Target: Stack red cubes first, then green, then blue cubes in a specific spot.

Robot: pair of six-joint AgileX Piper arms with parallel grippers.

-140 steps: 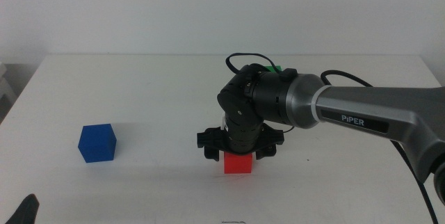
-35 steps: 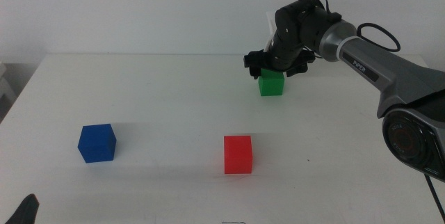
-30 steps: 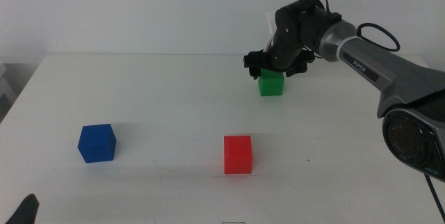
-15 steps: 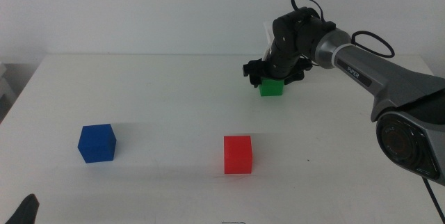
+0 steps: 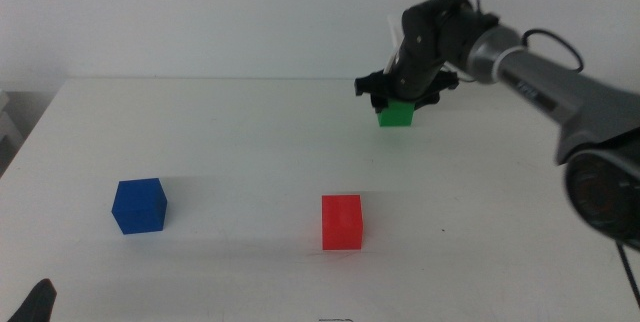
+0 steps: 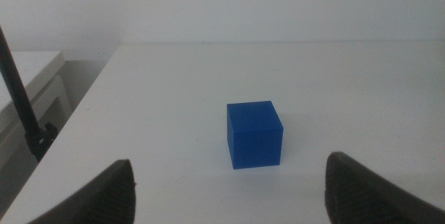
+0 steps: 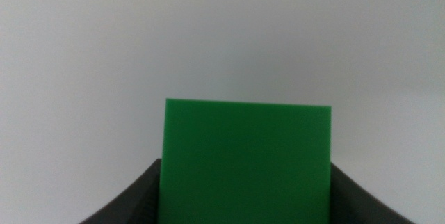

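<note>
Middle view, right gripper fingers clamping green cube, left gripper fingers wide near blue cube

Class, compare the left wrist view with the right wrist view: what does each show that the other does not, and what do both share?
Only the left wrist view shows the blue cube, alone on the table, ahead of the left gripper, whose jaws are spread wide and hold nothing. Only the right wrist view shows the green cube, sitting close between the jaws of the right gripper. Both show the white tabletop and their own dark jaws; neither shows the red cube.
</note>
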